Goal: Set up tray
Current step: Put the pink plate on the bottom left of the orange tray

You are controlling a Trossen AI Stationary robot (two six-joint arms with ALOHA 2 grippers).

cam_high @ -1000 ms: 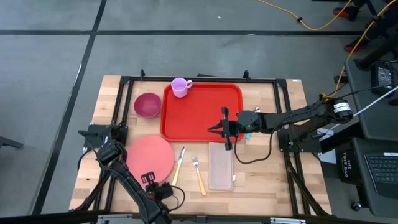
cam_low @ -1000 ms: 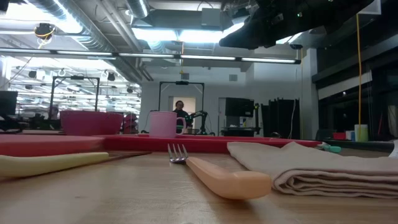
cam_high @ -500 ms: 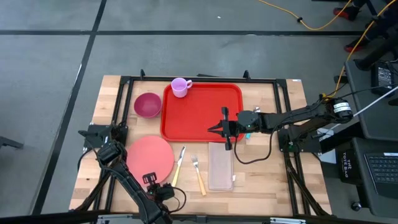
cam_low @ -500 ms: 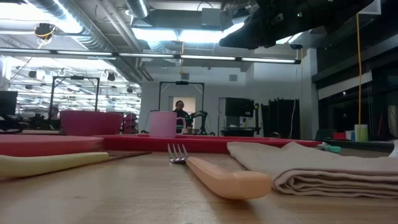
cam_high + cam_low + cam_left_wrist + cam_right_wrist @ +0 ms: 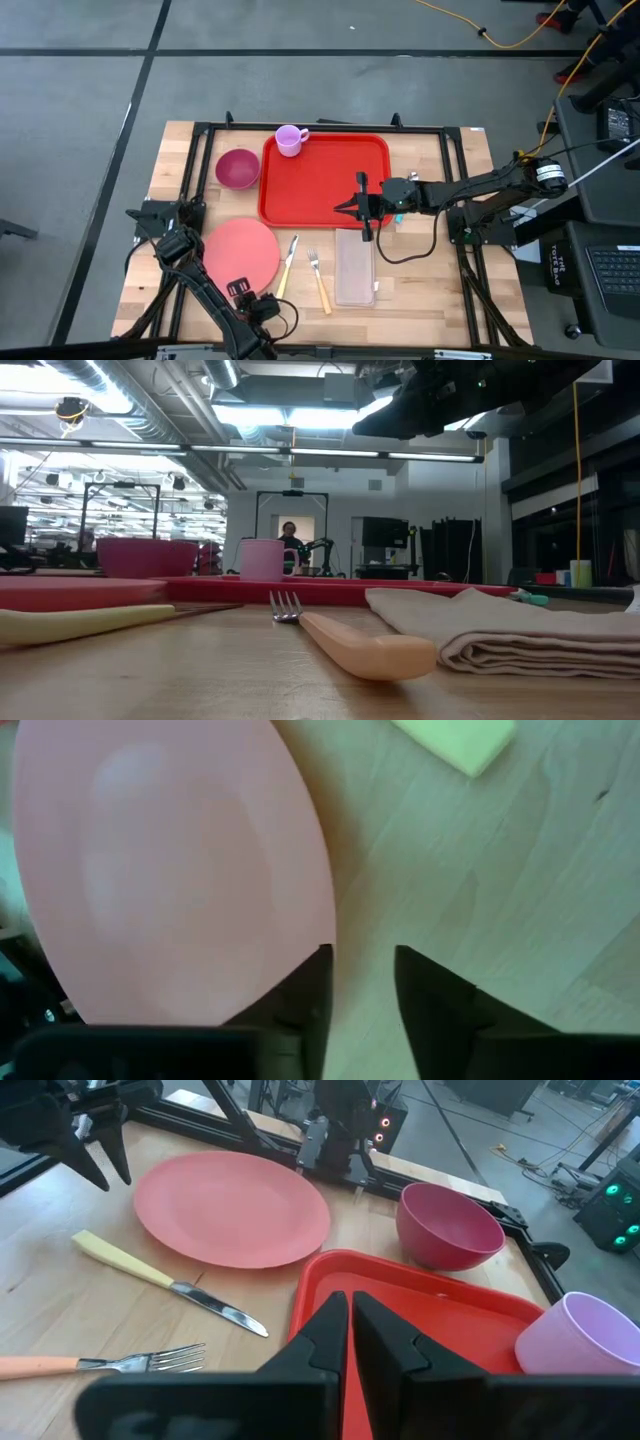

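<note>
No writing is legible. One red tray (image 5: pixel 323 178) lies at the counter's (image 5: pixel 450 290) far middle, holding one lilac cup (image 5: pixel 290 140). Alongside: one bowl (image 5: pixel 237 168), plate (image 5: pixel 240 254), knife (image 5: pixel 286 265), fork (image 5: pixel 319 280), napkin (image 5: pixel 355 266). The right end effector (image 5: pixel 361 206) hovers over the tray's near right corner, fingers together. The left end effector (image 5: pixel 358 982) sits slightly apart beside the plate, mostly hidden from above.

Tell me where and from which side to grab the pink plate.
Grip the plate by its thin rim on the knife-side edge, coming in low from the bare wood there. It lies flat on the table, so only the rim offers purchase. The left tool already sits at that edge, fingers slightly apart.
</note>
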